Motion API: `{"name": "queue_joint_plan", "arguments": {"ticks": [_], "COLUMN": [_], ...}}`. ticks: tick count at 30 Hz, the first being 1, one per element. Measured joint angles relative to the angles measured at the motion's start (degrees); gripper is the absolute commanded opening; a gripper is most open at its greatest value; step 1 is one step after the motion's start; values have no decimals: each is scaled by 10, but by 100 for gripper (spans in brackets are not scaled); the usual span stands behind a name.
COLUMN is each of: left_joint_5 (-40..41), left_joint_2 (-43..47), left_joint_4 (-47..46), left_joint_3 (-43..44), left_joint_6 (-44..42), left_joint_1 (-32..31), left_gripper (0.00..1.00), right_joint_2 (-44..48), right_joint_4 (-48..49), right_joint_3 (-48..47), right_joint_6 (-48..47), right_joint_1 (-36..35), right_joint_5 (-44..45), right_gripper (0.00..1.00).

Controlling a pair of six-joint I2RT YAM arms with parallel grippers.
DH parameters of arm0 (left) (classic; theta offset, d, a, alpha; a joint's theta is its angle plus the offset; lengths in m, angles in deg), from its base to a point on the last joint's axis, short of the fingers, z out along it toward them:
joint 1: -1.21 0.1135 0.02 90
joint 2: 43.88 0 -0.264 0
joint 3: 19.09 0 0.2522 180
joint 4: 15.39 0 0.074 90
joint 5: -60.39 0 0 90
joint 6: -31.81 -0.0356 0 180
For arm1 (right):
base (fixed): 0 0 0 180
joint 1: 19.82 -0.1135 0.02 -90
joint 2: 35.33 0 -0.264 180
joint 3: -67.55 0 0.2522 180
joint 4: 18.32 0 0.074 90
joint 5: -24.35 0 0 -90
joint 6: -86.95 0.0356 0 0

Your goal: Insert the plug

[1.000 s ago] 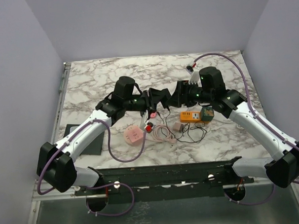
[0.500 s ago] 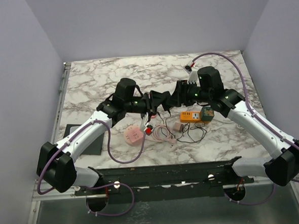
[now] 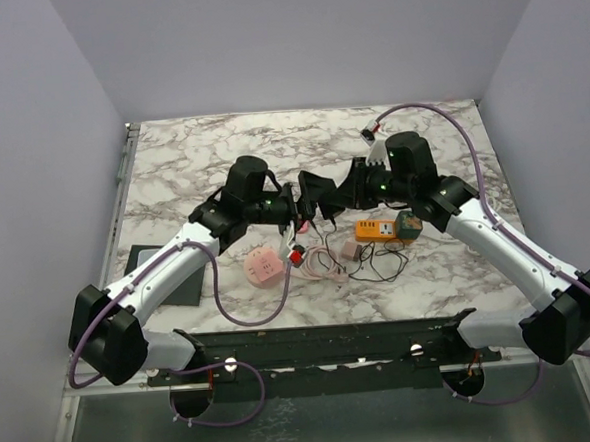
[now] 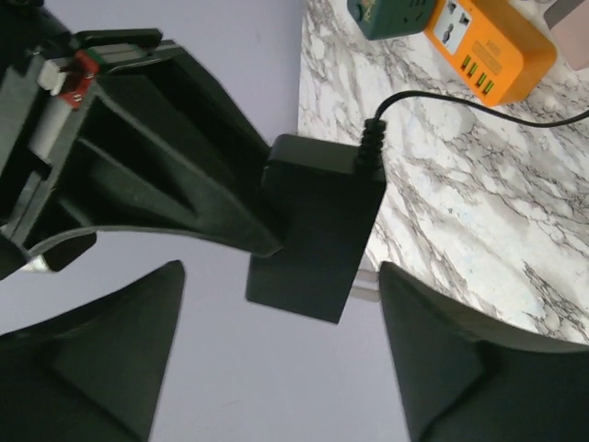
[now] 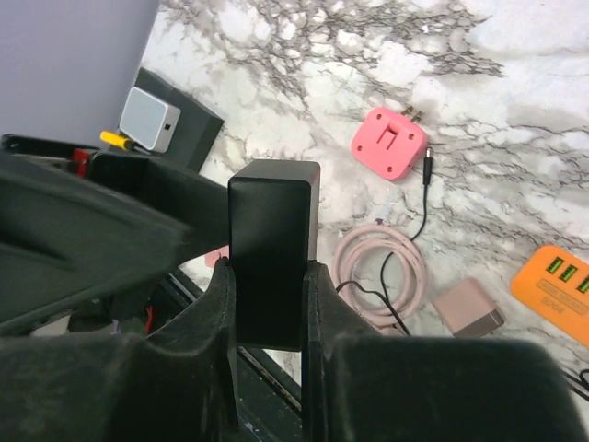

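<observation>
Black and hard, the boxy plastic plug block (image 5: pixel 273 221) is up in the air, squeezed tight between the two fingers of my right gripper (image 5: pixel 267 285). A thin black cord (image 4: pixel 372 145) comes out of one end. My left gripper (image 4: pixel 281 276) has its fingers (image 4: pixel 120 359) wide apart, one on each side of the block, and they do not touch it. The long orange power strip (image 3: pixel 376 229) lies on the white marble table (image 3: pixel 201 157) down below. The block is not in it yet.

I think the block is stiff and not very heavy. Its sides look smooth, so it could slip or twist. The flat wide sides are the best place to hold it. The cord is soft and could pull the block crooked, so I should not grab that. I can see the metal pins.

A second ago my left gripper was holding the block. Now my left one has opened and let go of the block.
</observation>
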Motion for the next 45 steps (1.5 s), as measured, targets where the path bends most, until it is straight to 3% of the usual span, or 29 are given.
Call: {"name": "queue_joint_plan", "arguments": {"ticks": [6, 11, 15, 18, 25, 32, 42, 45], "left_joint_5": [47, 152, 245, 260, 237, 225, 235, 245], "left_joint_2": [43, 82, 103, 106, 61, -8, -51, -62], "left_joint_4": [-20, -23, 34, 116, 304, 400, 407, 391], "left_joint_3": [-13, -16, -15, -12, 30, 40, 14, 12], "left_joint_6": [139, 358, 540, 619, 673, 679, 705, 706], "left_joint_1": [-4, -4, -3, -3, -3, -3, -3, -3], "left_gripper": [99, 99, 99, 99, 99, 99, 99, 91], "right_joint_2": [3, 3, 2, -4, -14, -14, -14, -14], "right_joint_4": [-32, -65, -84, -90, -99, -110, -119, -119], "right_joint_3": [0, 0, 0, -3, -20, -23, -23, -23], "right_joint_6": [-15, -33, -47, -55, -68, -75, -75, -75], "right_joint_1": [-1, -1, -1, -1, -1, -1, -1, -1], "right_joint_5": [65, 142, 201, 230, 261, 272, 275, 275], "right_gripper": [1, 1, 1, 1, 1, 1, 1, 1]}}
